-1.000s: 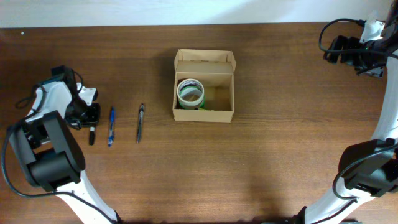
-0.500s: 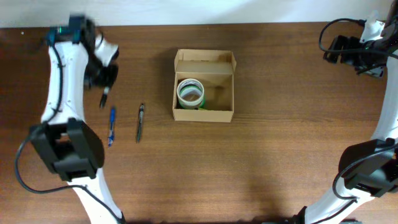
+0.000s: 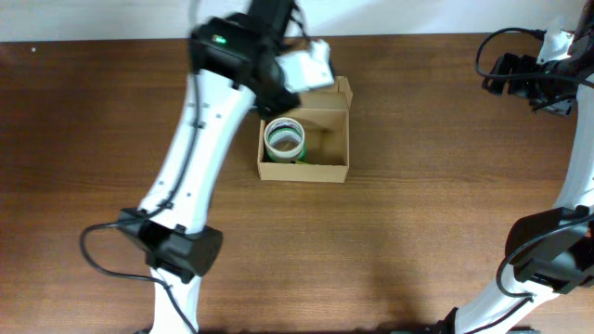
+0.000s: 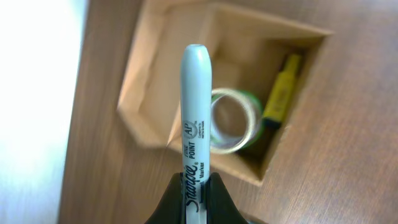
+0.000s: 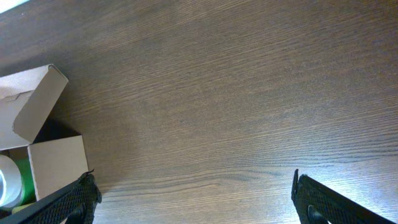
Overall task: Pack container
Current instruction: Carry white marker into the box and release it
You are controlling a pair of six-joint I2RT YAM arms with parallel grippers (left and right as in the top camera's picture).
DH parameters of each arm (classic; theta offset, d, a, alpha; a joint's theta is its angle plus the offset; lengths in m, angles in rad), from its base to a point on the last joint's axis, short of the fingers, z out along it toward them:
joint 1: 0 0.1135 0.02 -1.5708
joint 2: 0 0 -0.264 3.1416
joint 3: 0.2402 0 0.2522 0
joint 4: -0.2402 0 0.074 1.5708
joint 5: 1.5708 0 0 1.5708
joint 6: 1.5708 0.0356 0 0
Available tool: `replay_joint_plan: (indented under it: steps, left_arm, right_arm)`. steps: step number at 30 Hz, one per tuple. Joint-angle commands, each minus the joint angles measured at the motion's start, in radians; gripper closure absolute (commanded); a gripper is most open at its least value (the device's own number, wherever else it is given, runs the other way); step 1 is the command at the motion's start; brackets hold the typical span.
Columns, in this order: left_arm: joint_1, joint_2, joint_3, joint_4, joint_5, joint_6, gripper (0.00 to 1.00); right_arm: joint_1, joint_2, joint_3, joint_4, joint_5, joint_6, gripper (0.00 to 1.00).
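Note:
The container, a tan cardboard box (image 3: 303, 171) with its flap lid open, sits mid-table. It holds a tape roll (image 3: 284, 139) and a yellow highlighter (image 4: 280, 87). My left gripper (image 4: 198, 182) is shut on a grey Sharpie marker (image 4: 196, 106) and hovers above the box's back left corner (image 4: 161, 93). The tape roll (image 4: 233, 121) shows just right of the marker's middle in the left wrist view. In the overhead view the left wrist (image 3: 283, 70) covers the box's back flap. My right gripper (image 5: 196, 199) is open and empty at the far right (image 3: 520, 79), well away from the box (image 5: 43, 146).
The left arm (image 3: 200, 158) stretches diagonally across the table's left half and hides what lies under it. Bare brown table (image 3: 436, 204) lies to the right and front of the box. The table's back edge runs just behind the box.
My left arm swung from the table's left side, where it took a marker, up and right to above the box. The right arm has not moved.

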Motion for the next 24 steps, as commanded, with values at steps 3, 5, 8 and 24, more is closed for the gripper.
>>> replay_joint_plan:
  steps: [3,5,8,24]
  left_arm:
    - [-0.069,0.122,-0.021,-0.021,0.007,0.110,0.98]
    - [-0.080,0.166,-0.021,-0.034,0.008,0.110,0.98]
    - [-0.087,0.224,-0.022,-0.069,0.008,0.109,0.98]
    - [-0.093,0.247,-0.213,-0.013,0.022,0.110,0.99]
  right_arm:
    - [0.000,0.004,-0.003,-0.001,0.006,0.005,0.01]
    - [0.000,0.004,-0.003,-0.001,0.006,0.005,0.01]
    - [0.000,0.004,-0.003,-0.001,0.006,0.005,0.01]
    - [0.000,0.004,-0.003,-0.001,0.006,0.005,0.01]
